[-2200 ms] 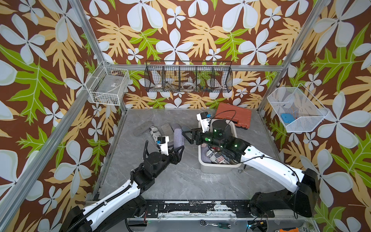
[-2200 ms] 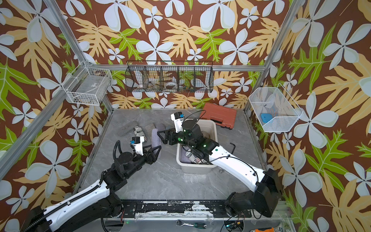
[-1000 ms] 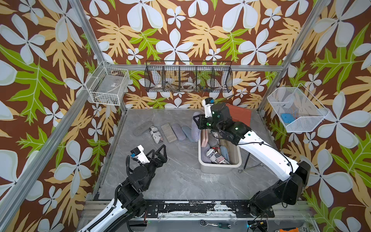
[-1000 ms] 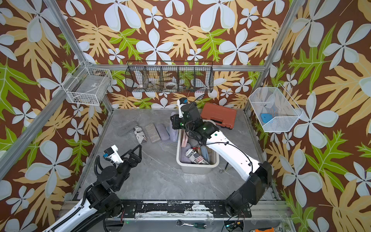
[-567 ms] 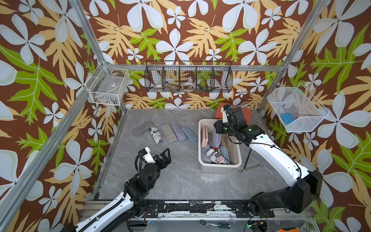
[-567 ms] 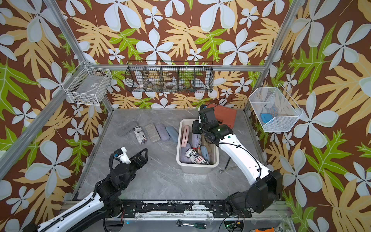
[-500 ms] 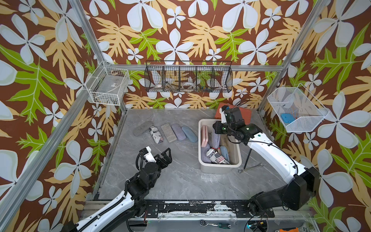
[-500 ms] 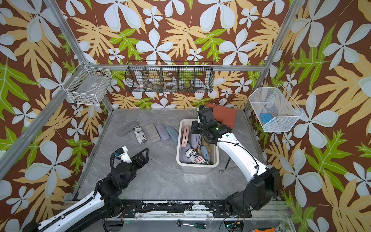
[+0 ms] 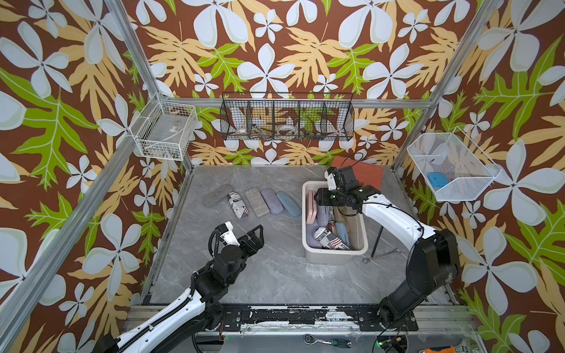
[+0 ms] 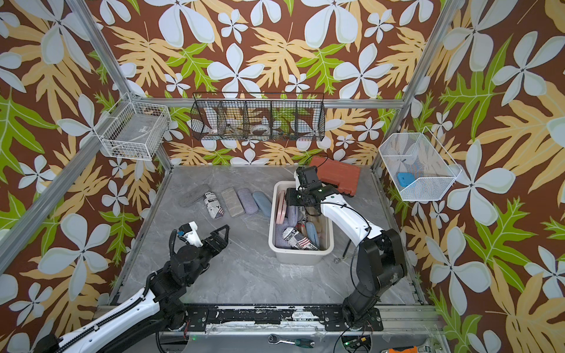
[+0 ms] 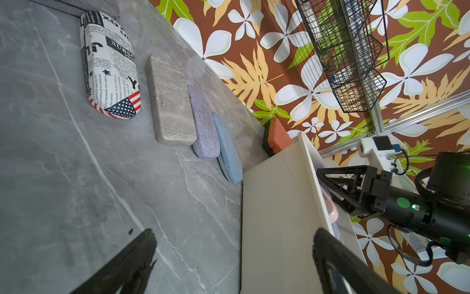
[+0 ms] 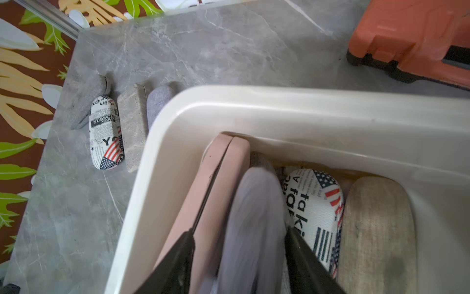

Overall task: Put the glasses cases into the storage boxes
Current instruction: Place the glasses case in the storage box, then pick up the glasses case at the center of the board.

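One lavender case (image 12: 251,216) in tub (image 12: 305,107), between fingers (image 12: 178,259) of right end effector (image 12: 239,231)

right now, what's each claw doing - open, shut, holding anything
Left claw: open, empty, above the table.
Right claw: open astride a blurred lavender case in the tub, not gripping it.

The right hand (image 9: 318,198) hangs over the far end of the tub (image 9: 336,256) — cases (image 9: 329,242) packed inside, beneath it. Ahead of the left hand (image 9: 255,237), a row of cases (image 9: 258,202) lies on the counter (image 9: 275,275).
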Controlling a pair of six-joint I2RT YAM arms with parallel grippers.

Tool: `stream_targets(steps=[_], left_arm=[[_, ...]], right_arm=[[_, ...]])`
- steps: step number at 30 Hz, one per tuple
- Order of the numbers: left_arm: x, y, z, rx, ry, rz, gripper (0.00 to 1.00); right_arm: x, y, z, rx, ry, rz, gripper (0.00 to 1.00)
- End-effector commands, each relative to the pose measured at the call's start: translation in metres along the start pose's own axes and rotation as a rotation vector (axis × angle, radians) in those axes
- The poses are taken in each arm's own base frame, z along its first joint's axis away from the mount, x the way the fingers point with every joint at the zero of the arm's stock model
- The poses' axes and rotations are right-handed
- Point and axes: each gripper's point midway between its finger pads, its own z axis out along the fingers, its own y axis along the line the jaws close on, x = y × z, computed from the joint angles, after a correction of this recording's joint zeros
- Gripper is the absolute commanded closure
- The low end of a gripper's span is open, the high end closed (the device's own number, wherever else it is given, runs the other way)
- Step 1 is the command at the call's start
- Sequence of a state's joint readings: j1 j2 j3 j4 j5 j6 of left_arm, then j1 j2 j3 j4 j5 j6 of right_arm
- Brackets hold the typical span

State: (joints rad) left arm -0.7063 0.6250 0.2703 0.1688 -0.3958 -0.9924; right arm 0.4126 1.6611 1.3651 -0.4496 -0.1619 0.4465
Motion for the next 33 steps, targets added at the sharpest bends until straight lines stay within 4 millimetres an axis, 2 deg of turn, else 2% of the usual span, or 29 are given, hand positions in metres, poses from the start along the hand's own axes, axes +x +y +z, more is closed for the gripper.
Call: stream_targets(steps=[1,5,9,15,19,21,24,25,28,33], left_arm=[[-0.009,-0.001,-0.001,-0.037,-0.027,0.009,0.00],[-0.022,-0.001,0.003,-0.106,-0.063,0.057,0.00],[-0.038,0.007,0.013,-0.223,-0.075,0.129,0.00],[-0.066,0.038,0.045,-0.404,-0.035,0.178,0.02],[-0.073,0.062,0.073,-0.518,0.035,0.210,0.07],[-0.075,0.068,0.088,-0.560,0.070,0.238,0.08],[-0.077,0.083,0.111,-0.639,0.135,0.284,0.08],[-0.077,0.090,0.118,-0.667,0.159,0.300,0.07],[-0.080,0.100,0.143,-0.727,0.223,0.368,0.05],[-0.082,0.119,0.170,-0.833,0.305,0.426,0.02]], right_arm=[[-0.010,0.003,-0.010,-0.006,-0.044,-0.005,0.37],[-0.010,-0.006,-0.031,0.035,-0.120,0.002,0.33],[-0.002,-0.005,-0.051,0.017,-0.163,-0.001,0.33],[0.009,0.006,-0.087,-0.025,-0.299,-0.059,0.32],[0.015,0.011,-0.107,-0.074,-0.363,-0.071,0.30],[0.018,0.010,-0.112,-0.080,-0.381,-0.079,0.27],[0.024,0.007,-0.116,-0.082,-0.386,-0.073,0.12],[0.027,0.007,-0.116,-0.085,-0.386,-0.071,0.11],[0.034,0.006,-0.118,-0.102,-0.398,-0.069,0.08],[0.044,0.010,-0.122,-0.148,-0.393,-0.071,0.08]])
